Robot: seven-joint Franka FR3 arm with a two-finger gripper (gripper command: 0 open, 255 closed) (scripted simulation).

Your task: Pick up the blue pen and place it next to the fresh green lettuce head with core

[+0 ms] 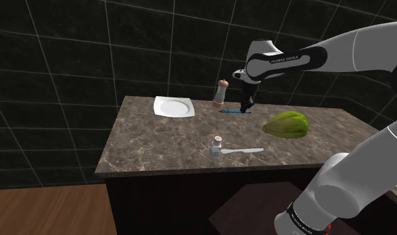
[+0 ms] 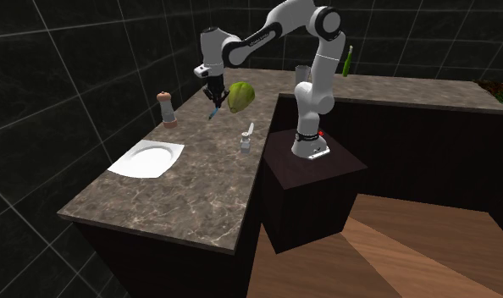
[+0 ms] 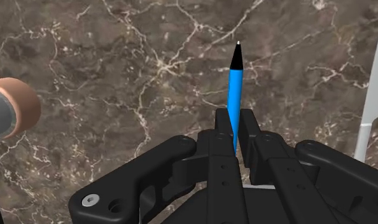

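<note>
My black fingers [image 3: 247,127] narrow, clamped on slim blue pen [image 3: 235,86], black tip fwd. Grasp done. Pen low over brown marbled counter [image 1: 157,143]; lifted or not, can't tell. Left: carry to green lettuce head [image 1: 286,125] nearby, set pen beside it, let go.
</note>
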